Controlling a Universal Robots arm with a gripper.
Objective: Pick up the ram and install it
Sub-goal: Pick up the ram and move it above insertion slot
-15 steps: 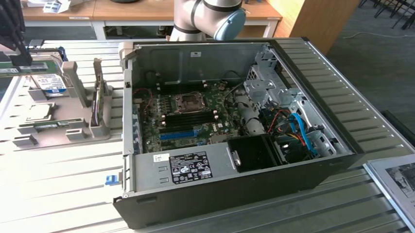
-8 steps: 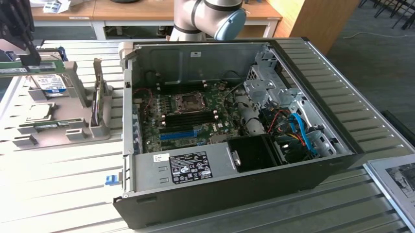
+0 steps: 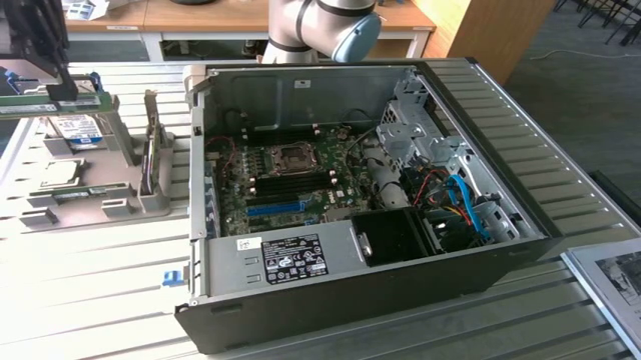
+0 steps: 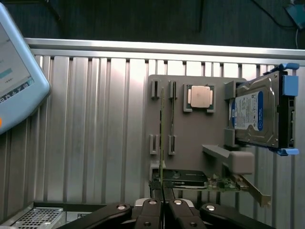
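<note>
The ram [image 3: 45, 105] is a thin green stick hanging level above the grey parts holder [image 3: 120, 202] at the exterior view's left. My gripper [image 3: 60, 91] is shut on it from above. In the wrist view the ram [image 4: 162, 138] shows edge-on, running out from between my gripper's [image 4: 163, 204] closed fingers [image 4: 151, 207]. The open computer case [image 3: 350, 300] lies in the middle of the table, well to the exterior view's right of the gripper. Its motherboard [image 3: 290, 176] faces up, with dark memory slots [image 3: 296, 182] beside the processor socket.
On the holder stand a blue-labelled hard drive [image 4: 255, 114], a processor chip [image 4: 200, 97], another green stick [image 4: 172, 112] and an expansion card [image 4: 190, 179]. A screen's corner [image 4: 16, 76] shows in the wrist view. A printed sheet [image 3: 613, 277] lies beside the case.
</note>
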